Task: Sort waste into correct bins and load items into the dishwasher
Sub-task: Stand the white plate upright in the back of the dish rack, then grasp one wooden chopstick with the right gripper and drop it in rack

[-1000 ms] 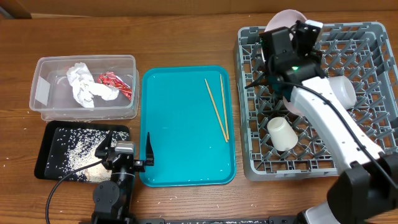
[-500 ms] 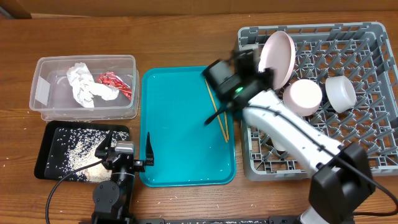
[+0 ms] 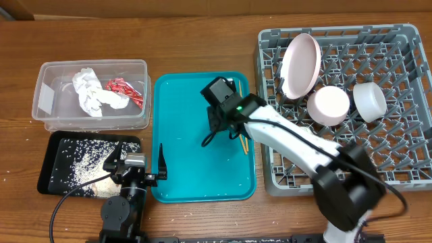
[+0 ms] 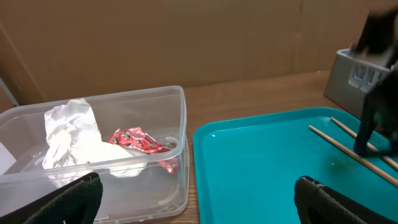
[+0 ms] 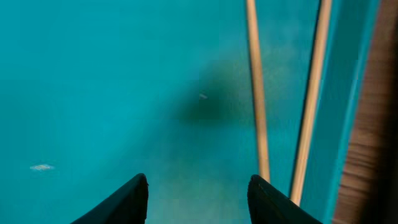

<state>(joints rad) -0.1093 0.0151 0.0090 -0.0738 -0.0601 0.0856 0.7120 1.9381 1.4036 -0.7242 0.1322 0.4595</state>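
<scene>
Right gripper: over the right half of the teal tray, pointing down. The wrist view shows my fingertips set moderately apart with only bare tray surface between them. Nothing is held.

Chopsticks: both lie side by side on the teal tray along its right edge. In the wrist view they sit to the right of the gap between my fingers. The nearer stick runs down to the tip of one finger, and I cannot tell whether it touches. In the overhead view my arm covers part of them.

Left gripper: held well above the table, between the black tray and the teal tray. Its fingers are spread wide and it is empty.

Waste: the red wrapper and the tissue lie touching inside the clear tub. The grains are scattered in the black tray.

Rack: at the right of the table. The plate stands tilted on edge near its far left corner. The two bowls sit next to each other just right of the plate.
</scene>
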